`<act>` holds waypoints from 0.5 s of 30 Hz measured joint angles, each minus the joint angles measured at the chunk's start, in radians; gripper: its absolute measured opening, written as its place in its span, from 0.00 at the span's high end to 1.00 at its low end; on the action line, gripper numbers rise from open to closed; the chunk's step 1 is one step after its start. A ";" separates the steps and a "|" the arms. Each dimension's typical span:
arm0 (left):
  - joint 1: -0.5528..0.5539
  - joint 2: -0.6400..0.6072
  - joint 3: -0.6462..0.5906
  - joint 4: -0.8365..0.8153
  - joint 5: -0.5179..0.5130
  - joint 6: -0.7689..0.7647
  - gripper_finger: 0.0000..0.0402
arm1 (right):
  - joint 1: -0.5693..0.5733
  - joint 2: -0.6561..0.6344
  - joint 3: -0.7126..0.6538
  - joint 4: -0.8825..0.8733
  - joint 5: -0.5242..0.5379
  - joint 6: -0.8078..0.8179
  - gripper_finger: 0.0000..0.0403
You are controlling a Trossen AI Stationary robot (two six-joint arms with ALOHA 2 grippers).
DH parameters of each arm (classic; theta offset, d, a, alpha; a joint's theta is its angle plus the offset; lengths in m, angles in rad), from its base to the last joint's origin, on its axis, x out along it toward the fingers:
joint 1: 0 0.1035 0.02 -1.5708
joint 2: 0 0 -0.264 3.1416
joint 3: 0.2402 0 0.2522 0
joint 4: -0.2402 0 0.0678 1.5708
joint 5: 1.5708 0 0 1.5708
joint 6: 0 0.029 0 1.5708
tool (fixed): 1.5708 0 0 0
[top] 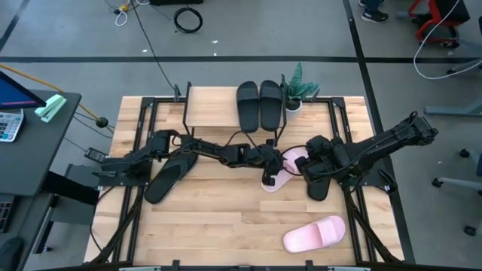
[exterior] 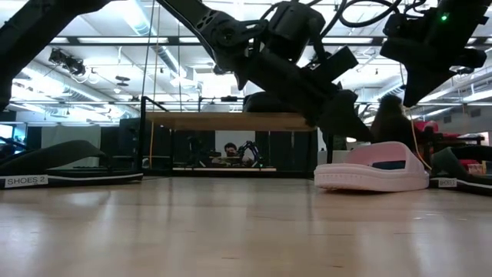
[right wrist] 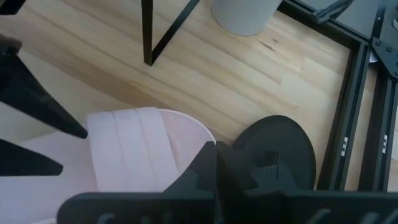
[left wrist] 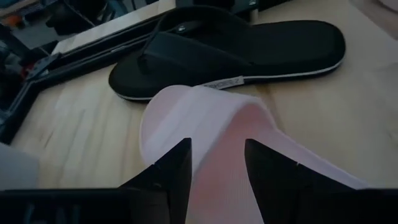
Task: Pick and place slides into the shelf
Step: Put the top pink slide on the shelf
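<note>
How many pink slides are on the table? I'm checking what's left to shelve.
2. One pink slide lies mid-table at the left gripper, beside the right gripper; the other pink slide lies near the front right edge. None looks hidden.

Two black metal robot arms with chunky joints and thin black cables. Each gripper, left (left wrist: 217,174) and right (right wrist: 217,171), has flat, pointed black fingers.

slatted wooden tabletop (top: 226,218) set in a black metal frame (top: 135,143). small potted plant (top: 298,86) in a white pot at the far edge. grey side desk (top: 45,143) beyond the table's left side carries a pale green object (top: 51,108) and a calculator (top: 7,125). coiled black cable (top: 188,19) lies on the floor. a person (exterior: 230,150) is seated in the room behind.
</note>
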 joint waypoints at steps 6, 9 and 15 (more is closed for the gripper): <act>0.010 0.049 0.000 0.039 -0.002 -0.016 0.61 | 0.000 0.000 0.000 0.000 0.000 -0.004 0.98; 0.016 0.066 0.001 0.061 -0.018 -0.005 0.61 | 0.000 0.000 0.000 0.002 0.000 -0.019 0.98; 0.021 0.080 -0.001 0.177 -0.077 0.072 0.62 | 0.000 0.000 0.000 0.003 0.000 -0.029 0.98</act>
